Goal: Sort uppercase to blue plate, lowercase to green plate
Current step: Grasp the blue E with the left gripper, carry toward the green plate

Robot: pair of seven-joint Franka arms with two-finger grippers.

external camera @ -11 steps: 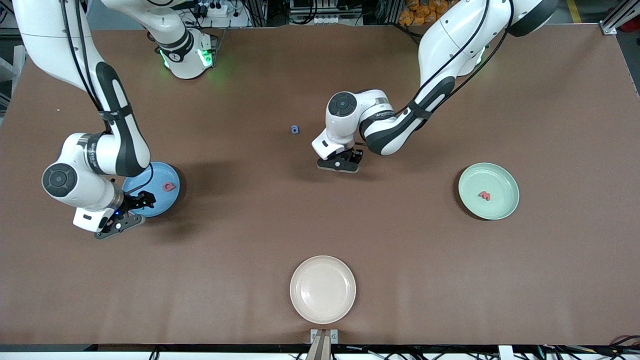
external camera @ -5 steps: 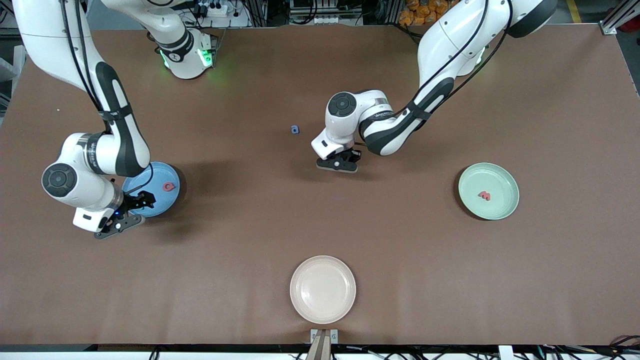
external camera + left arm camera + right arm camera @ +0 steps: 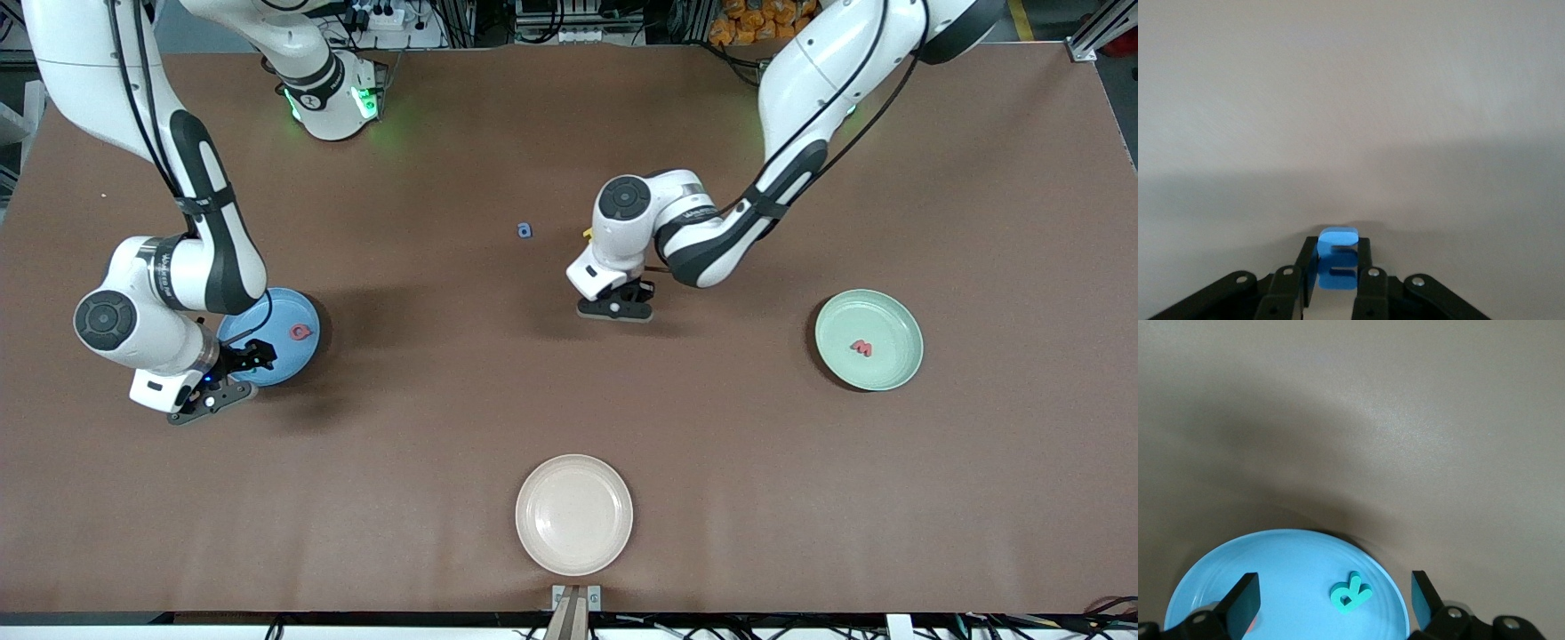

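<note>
**Foam letters the only readable signs on the sorting table**

We read a teal-green capital R (image 3: 1351,593) lying in the blue plate (image 3: 1218,567), between the right gripper's (image 3: 1331,603) spread fingers. A red Q (image 3: 302,332) lies in the same plate, just beside that gripper. A red-orange m (image 3: 861,348) lies in the green plate (image 3: 898,311), well apart from both grippers. The left gripper (image 3: 1336,267) clamps a blue m-shaped letter (image 3: 1337,260). Print on the arms' wrists is too small for us to read.

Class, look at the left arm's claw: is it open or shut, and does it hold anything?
Shut. In the left wrist view the left claw has its fingers pressed against both sides of a blue foam letter.
</note>
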